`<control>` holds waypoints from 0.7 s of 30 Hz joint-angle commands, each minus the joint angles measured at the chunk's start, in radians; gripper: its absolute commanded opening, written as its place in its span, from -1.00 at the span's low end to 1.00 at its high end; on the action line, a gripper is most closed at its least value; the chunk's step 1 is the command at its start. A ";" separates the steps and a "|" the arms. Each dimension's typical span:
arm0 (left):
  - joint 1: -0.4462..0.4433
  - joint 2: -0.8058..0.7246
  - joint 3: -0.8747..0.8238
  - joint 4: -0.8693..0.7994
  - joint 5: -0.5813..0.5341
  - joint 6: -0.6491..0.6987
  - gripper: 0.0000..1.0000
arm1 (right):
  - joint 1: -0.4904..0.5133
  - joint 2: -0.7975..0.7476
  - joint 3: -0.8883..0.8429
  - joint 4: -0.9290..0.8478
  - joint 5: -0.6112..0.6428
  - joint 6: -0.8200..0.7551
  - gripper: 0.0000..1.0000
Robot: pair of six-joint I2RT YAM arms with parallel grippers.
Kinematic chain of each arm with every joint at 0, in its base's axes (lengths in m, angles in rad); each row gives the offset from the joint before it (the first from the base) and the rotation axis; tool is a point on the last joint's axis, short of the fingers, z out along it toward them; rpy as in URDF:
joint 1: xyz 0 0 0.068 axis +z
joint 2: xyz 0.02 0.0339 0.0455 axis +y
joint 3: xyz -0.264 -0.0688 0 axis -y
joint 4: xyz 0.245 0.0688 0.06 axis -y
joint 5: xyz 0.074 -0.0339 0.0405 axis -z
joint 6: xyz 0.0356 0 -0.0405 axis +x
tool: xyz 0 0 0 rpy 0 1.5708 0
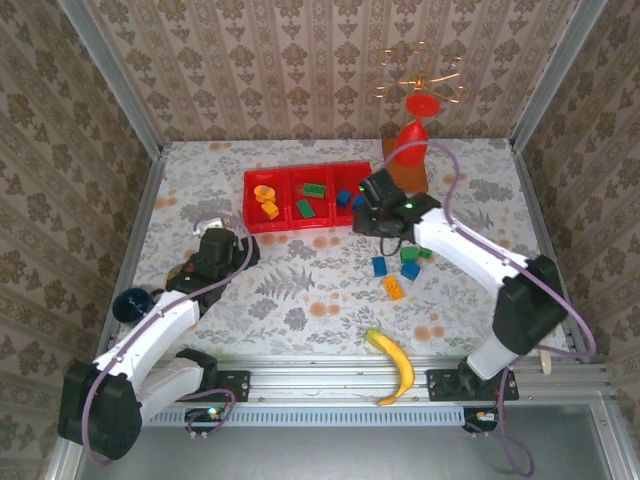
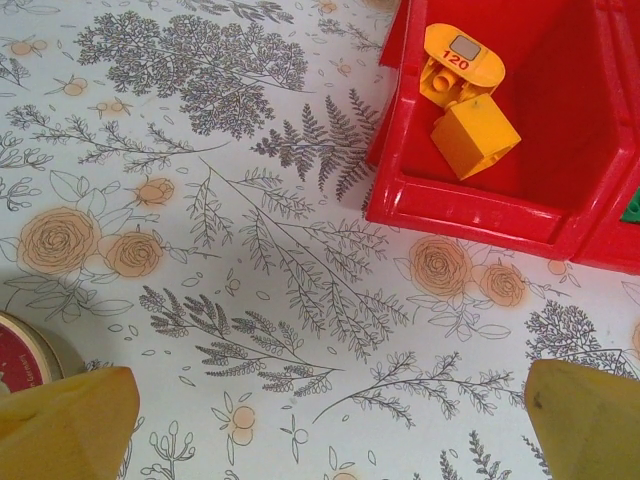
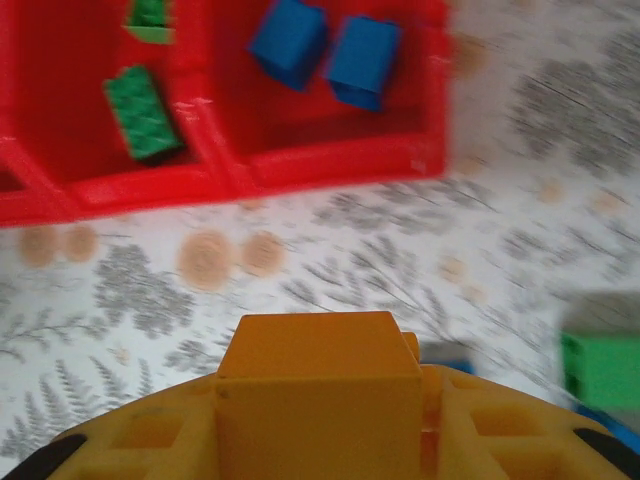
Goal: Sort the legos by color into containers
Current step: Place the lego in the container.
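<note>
a floral-printed tabletop (image 1: 300, 310), walled by patterned paper on three sides, leaves open room across its middle and left; the bright red three-compartment plastic tray (image 1: 300, 227) lies toward the back, seemingly so either arm can reach it; orange-yellow plastic bricks (image 2: 470, 135) sit in its left cell, green bricks (image 3: 145, 125) in the middle, blue bricks (image 3: 325, 50) on the right; the right gripper (image 1: 373, 200) hovers at the tray's right end, close to the red goblet-shaped piece (image 1: 413, 135); its jaws grasp an orange-yellow brick; the left gripper (image 2: 325, 425) hangs released before the left cell; a handful of loose bricks (image 1: 410, 271) lie by the right arm, apart from the long yellow banana (image 1: 395, 365).
</note>
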 commanded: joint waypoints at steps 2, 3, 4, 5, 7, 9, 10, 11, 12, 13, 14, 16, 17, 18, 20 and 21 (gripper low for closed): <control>0.008 -0.023 -0.015 -0.025 -0.005 -0.030 1.00 | 0.056 0.150 0.199 -0.043 -0.007 -0.077 -0.47; 0.008 -0.023 -0.018 -0.021 0.000 -0.032 1.00 | 0.069 0.189 0.257 -0.054 -0.011 -0.092 -0.47; 0.008 -0.024 -0.022 -0.018 0.003 -0.034 1.00 | 0.081 0.233 0.314 -0.064 -0.016 -0.109 -0.47; 0.008 -0.025 -0.024 -0.018 0.004 -0.036 1.00 | 0.090 0.269 0.364 -0.074 -0.017 -0.123 -0.47; 0.008 -0.026 -0.027 -0.015 0.007 -0.038 1.00 | 0.108 0.348 0.474 -0.100 -0.022 -0.150 -0.47; 0.008 -0.025 -0.029 -0.014 0.008 -0.038 1.00 | 0.121 0.416 0.570 -0.118 -0.030 -0.173 -0.46; 0.009 -0.026 -0.030 -0.013 0.010 -0.038 1.00 | 0.127 0.451 0.619 -0.127 -0.035 -0.182 -0.46; 0.010 -0.025 -0.031 -0.012 0.011 -0.036 1.00 | 0.131 0.480 0.662 -0.136 -0.040 -0.189 -0.46; 0.010 -0.025 -0.032 -0.010 0.013 -0.036 1.00 | 0.134 0.513 0.713 -0.146 -0.048 -0.196 -0.46; 0.010 -0.025 -0.032 -0.007 0.013 -0.035 1.00 | 0.137 0.543 0.760 -0.154 -0.055 -0.205 -0.46; 0.011 -0.025 -0.032 -0.006 0.017 -0.035 1.00 | 0.141 0.569 0.797 -0.158 -0.060 -0.212 -0.46; 0.011 -0.024 -0.033 -0.001 0.020 -0.033 1.00 | 0.148 0.626 0.879 -0.166 -0.068 -0.225 -0.45; 0.011 -0.024 -0.033 -0.002 0.023 -0.032 1.00 | 0.150 0.650 0.911 -0.168 -0.072 -0.231 -0.45; 0.013 -0.024 -0.033 -0.002 0.024 -0.032 1.00 | 0.153 0.676 0.947 -0.170 -0.073 -0.237 -0.44; 0.013 -0.024 -0.034 -0.002 0.028 -0.030 1.00 | 0.155 0.723 1.009 -0.171 -0.081 -0.245 -0.43; 0.013 -0.024 -0.035 -0.002 0.030 -0.029 1.00 | 0.156 0.746 1.035 -0.165 -0.086 -0.250 -0.43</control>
